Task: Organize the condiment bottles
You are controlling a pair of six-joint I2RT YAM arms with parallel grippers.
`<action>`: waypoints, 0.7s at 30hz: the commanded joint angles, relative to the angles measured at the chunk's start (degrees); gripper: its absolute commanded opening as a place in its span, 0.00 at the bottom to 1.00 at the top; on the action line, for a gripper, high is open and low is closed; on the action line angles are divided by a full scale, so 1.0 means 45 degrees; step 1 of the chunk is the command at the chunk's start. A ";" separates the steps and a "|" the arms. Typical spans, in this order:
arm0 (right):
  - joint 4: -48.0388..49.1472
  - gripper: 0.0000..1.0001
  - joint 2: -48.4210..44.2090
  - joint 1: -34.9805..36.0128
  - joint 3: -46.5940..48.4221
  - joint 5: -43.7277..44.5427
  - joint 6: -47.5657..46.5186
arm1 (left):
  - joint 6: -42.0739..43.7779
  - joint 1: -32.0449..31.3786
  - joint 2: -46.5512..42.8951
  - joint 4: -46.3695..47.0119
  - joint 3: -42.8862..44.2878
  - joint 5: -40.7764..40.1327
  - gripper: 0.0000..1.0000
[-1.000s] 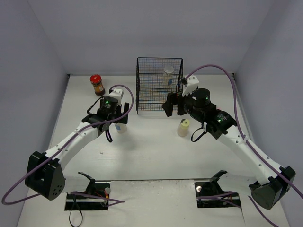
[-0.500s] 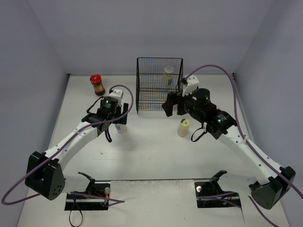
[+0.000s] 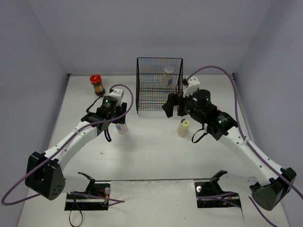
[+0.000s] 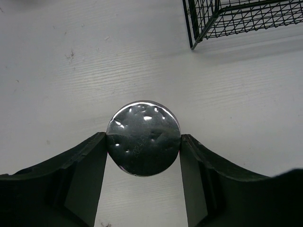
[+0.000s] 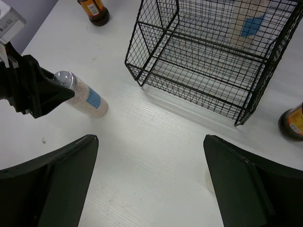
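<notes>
My left gripper [image 3: 117, 119] is shut on the silver cap [image 4: 143, 138] of a pale blue-labelled bottle [image 3: 122, 127], left of the basket. The bottle also shows in the right wrist view [image 5: 83, 97], with its base at the table. My right gripper [image 3: 174, 106] is open and empty [image 5: 149, 179] just in front of the black wire basket [image 3: 159, 85]. A second silver-capped bottle [image 3: 168, 75] stands inside the basket. A yellow-green-capped bottle [image 3: 183, 127] stands below the right gripper. A red-lidded jar [image 3: 97, 84] stands at the back left. Another dark jar [image 5: 291, 122] stands by the basket's right corner. No pink-capped bottle is in view.
The basket's near left corner [image 4: 191, 42] lies ahead and to the right of my left fingers. Purple cables loop over both arms. Grey walls close in the table on three sides. Two black stands sit at the table's near edge.
My right gripper has barely moved. My left gripper has just closed on the silver-capped bottle in the same place.
</notes>
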 commanded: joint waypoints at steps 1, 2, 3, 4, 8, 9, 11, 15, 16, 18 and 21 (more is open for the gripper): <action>0.0657 1.00 -0.0444 0.0033 -0.0044 0.0013 0.0189 | -0.0405 -0.0038 -0.0180 0.0040 0.0743 0.0299 0.45; 0.0638 1.00 -0.0502 0.0033 -0.0064 0.0013 0.0189 | -0.0405 -0.0038 -0.0160 0.0020 0.0704 0.0318 0.51; 0.0619 1.00 -0.0522 0.0033 -0.0083 0.0013 0.0189 | -0.0405 -0.0038 -0.0121 -0.0038 0.0703 0.0299 0.53; 0.0599 1.00 -0.0522 0.0033 -0.0083 0.0013 0.0170 | -0.0405 -0.0038 -0.0102 -0.0097 0.0723 0.0260 0.56; 0.0521 1.00 -0.0561 0.0033 -0.0122 0.0032 0.0150 | -0.0424 -0.0038 -0.0062 -0.0137 0.0781 0.0279 0.65; 0.0521 1.00 -0.0561 0.0033 -0.0122 0.0032 0.0150 | -0.0424 -0.0038 -0.0062 -0.0117 0.0782 0.0279 0.65; 0.0540 1.00 -0.0580 0.0033 -0.0161 0.0032 0.0131 | -0.0424 -0.0038 -0.0023 -0.0136 0.0821 0.0298 0.65; 0.0560 1.00 -0.0580 0.0033 -0.0181 -0.0007 0.0150 | -0.0347 -0.0038 0.0113 -0.0292 0.0899 0.0279 0.66; 0.0560 1.00 -0.0581 0.0033 -0.0181 -0.0007 0.0150 | -0.0327 -0.0038 0.0114 -0.0293 0.0918 0.0260 0.66; 0.0579 1.00 -0.0542 0.0033 -0.0181 -0.0007 0.0131 | -0.0308 -0.0038 0.0152 -0.0293 0.0938 0.0260 0.66; 0.0599 1.00 -0.0522 0.0033 -0.0181 -0.0007 0.0131 | -0.0327 -0.0038 0.0250 -0.0312 0.0957 0.0260 0.66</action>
